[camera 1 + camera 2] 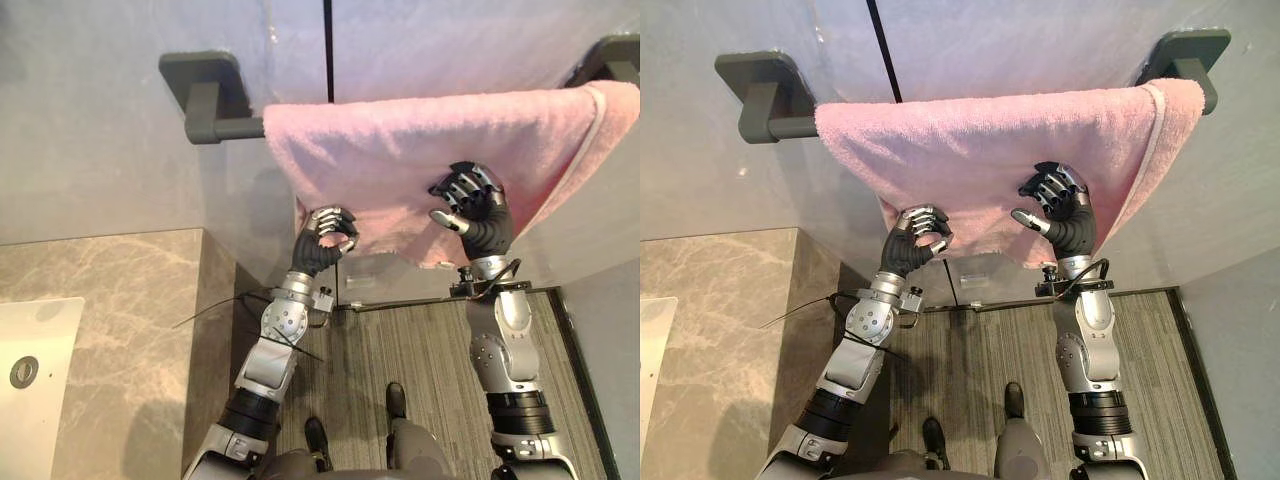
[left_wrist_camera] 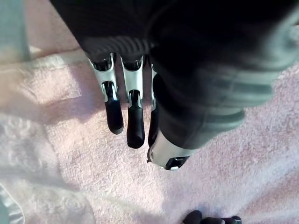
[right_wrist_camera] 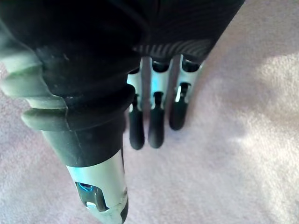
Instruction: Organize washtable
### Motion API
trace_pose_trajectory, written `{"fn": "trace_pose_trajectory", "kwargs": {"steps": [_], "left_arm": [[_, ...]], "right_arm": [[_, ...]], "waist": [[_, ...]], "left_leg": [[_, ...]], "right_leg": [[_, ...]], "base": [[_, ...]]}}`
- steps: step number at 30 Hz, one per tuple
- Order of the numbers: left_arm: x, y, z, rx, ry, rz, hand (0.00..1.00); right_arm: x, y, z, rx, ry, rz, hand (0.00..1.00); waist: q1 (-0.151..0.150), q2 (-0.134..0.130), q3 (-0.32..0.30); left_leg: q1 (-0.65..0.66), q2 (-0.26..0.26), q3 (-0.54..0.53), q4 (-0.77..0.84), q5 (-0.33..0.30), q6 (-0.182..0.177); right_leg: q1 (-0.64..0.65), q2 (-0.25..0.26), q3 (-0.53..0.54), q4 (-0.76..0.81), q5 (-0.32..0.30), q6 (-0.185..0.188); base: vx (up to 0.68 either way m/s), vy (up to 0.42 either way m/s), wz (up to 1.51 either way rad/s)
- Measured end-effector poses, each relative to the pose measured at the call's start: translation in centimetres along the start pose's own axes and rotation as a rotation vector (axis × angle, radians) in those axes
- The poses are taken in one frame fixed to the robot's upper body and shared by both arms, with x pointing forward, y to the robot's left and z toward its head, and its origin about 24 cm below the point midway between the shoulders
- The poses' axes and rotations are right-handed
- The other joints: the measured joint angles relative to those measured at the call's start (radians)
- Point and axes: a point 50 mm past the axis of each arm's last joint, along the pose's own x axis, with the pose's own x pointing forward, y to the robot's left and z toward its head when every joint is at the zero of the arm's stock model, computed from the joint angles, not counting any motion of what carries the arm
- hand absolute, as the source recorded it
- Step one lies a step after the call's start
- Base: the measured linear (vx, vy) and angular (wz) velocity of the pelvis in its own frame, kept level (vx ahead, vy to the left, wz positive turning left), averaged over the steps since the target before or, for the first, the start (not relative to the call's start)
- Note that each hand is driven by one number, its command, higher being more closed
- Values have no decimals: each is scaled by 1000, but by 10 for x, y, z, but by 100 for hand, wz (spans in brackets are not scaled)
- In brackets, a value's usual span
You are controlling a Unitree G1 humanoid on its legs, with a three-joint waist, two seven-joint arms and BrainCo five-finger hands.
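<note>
Fluffy pink terry towel (image 1: 400, 150) drapes a dark grey bar (image 1: 228, 128); right robot hand (image 1: 478, 212) rests loose-fingered on it, left robot hand (image 1: 320, 242) at its hem, grip unclear.

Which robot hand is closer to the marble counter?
Left. The left hand is by the pink towel's lower edge, just past the marble counter's corner. The right hand is higher against the towel, farther off on the other side.

Grey wall bar (image 1: 780, 128) carries pink towel (image 1: 980, 150), draped over it.
</note>
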Motion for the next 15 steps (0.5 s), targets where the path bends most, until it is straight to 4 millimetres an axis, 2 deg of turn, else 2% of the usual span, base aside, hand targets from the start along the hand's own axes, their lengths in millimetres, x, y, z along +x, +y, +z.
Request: {"fn": "trace_pose_trajectory", "kwargs": {"steps": [6,12,15], "left_arm": [[-7,5,-7,-1,33,23,0],[-31,9,-26,-3,131,43,0],[-47,11,-37,20,190,42,0]], "right_arm": [[-18,-10,-18,-18,99,-48,0],[-54,-21,-52,-70,319,-84,0],[-79,-29,-69,-92,448,-125,0]], "waist": [[2,-1,0],[3,-2,0],[5,-10,-5]], "left_leg": [[4,1,-11,-1,12,1],[23,5,-12,-1,12,1],[34,4,-11,0,12,1]], "right_leg": [[20,2,-6,-29,22,-9],[42,6,-2,-35,22,-9],[50,6,3,-35,22,-9]], "base": [[-4,-13,4],[3,-24,-1],[-5,-9,-1]]}}
